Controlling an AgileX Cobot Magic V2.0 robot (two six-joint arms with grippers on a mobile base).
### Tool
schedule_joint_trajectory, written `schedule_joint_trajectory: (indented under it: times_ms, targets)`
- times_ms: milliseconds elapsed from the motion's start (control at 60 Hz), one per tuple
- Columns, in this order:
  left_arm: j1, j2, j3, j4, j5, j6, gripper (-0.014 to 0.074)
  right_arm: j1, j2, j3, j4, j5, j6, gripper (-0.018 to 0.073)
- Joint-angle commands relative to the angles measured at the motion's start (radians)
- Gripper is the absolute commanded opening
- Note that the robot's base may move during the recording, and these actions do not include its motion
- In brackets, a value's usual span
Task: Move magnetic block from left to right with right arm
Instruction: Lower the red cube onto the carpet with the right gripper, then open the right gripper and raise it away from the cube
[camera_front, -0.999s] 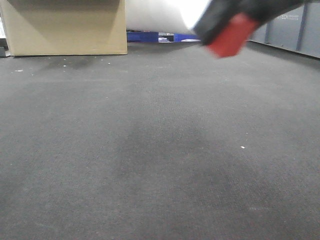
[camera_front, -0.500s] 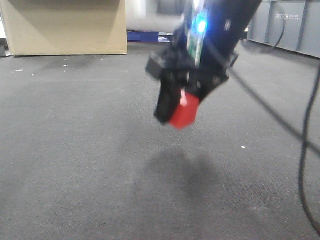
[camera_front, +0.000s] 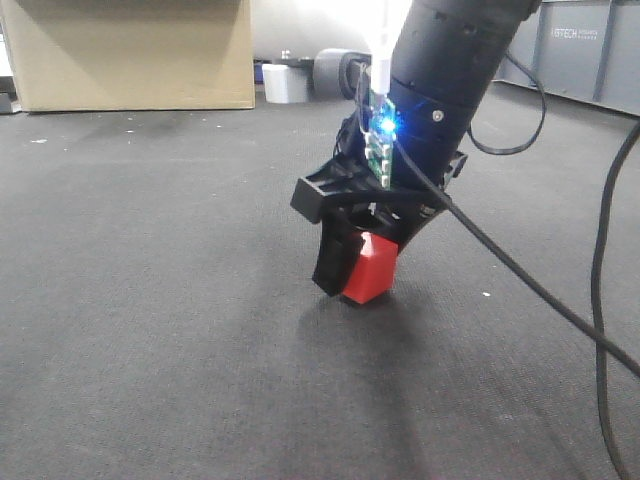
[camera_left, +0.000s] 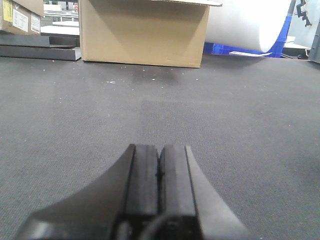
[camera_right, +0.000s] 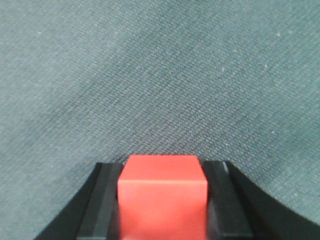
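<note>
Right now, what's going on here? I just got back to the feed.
The right gripper holds the red magnetic block between its fingers and has carried it down close to the dark carpeted surface; whether the block touches it cannot be told. The wrist view shows the same block clamped on both sides. The left gripper is shut and empty, well above the carpet, idle.

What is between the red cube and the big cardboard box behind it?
Only bare dark carpet lies between the red cube, held in the right tool, and the cardboard box, per the front view.
</note>
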Motion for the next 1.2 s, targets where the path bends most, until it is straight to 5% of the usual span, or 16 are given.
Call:
schedule_joint_trajectory:
  times_ms: [0, 100, 366, 466, 683, 916, 1182]
  targets:
    - [0.000, -0.013, 0.009, 0.000, -0.089, -0.004, -0.0116, 0.000, -0.046, -0.032, 0.003, -0.021, -0.004, 0.0460]
    - [0.000, -0.013, 0.009, 0.000, -0.089, -0.004, -0.0116, 0.000, -0.049, -0.032, 0.002, -0.008, -0.001, 0.0649]
    - [0.000, -0.013, 0.009, 0.000, -0.089, -0.004, -0.0116, -0.014, -0.103, -0.107, 0.004, 0.053, 0.018, 0.0613]
    - [0.000, -0.013, 0.009, 0.000, -0.089, -0.004, -0.0116, -0.040, -0.168, -0.111, 0.004, 0.050, 0.061, 0.0524]
    - [0.000, -0.013, 0.009, 0.000, -0.089, -0.004, -0.0116, -0.134, -0.411, -0.059, 0.004, 0.069, 0.098, 0.0054]
    - [0.000, -0.013, 0.009, 0.000, -0.089, -0.004, -0.0116, -0.210, -0.678, 0.145, 0.004, -0.018, 0.132, 0.0064]
    - [0.000, -0.013, 0.009, 0.000, -0.089, -0.004, -0.0116, -0.212, -1.014, 0.492, 0.033, -0.215, 0.133, 0.0064]
